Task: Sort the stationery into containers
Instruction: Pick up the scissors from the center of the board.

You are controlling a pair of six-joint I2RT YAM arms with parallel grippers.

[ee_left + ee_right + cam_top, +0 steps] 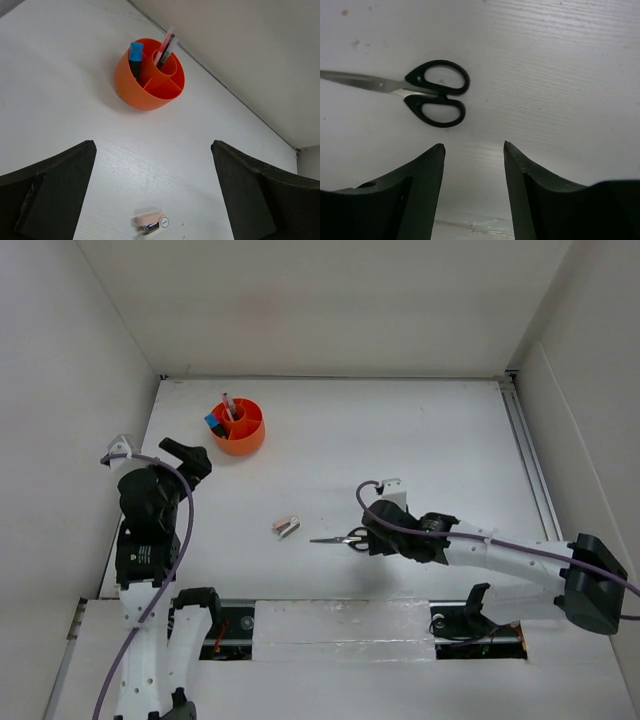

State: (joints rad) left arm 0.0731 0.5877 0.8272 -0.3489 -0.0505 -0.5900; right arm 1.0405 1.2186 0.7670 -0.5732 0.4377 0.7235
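Observation:
The orange tub [239, 428] stands at the back left with a blue-capped highlighter [135, 54] and pens [165, 46] upright in its compartments; it shows in the left wrist view [150, 80]. The beige-silver stapler [287, 527] lies mid-table, also in the left wrist view [151, 222]. The black-handled scissors [343, 538] lie flat, blades pointing left, also in the right wrist view [425, 93]. My right gripper [372, 538] is open and empty just right of the scissor handles; in its own view [474, 146] the handles lie ahead and to the left. My left gripper [188, 455] is open and empty, raised at the left.
White walls enclose the table on the left, back and right. A metal rail [527, 460] runs along the right edge. The table's front edge [340, 602] lies just behind the arm bases.

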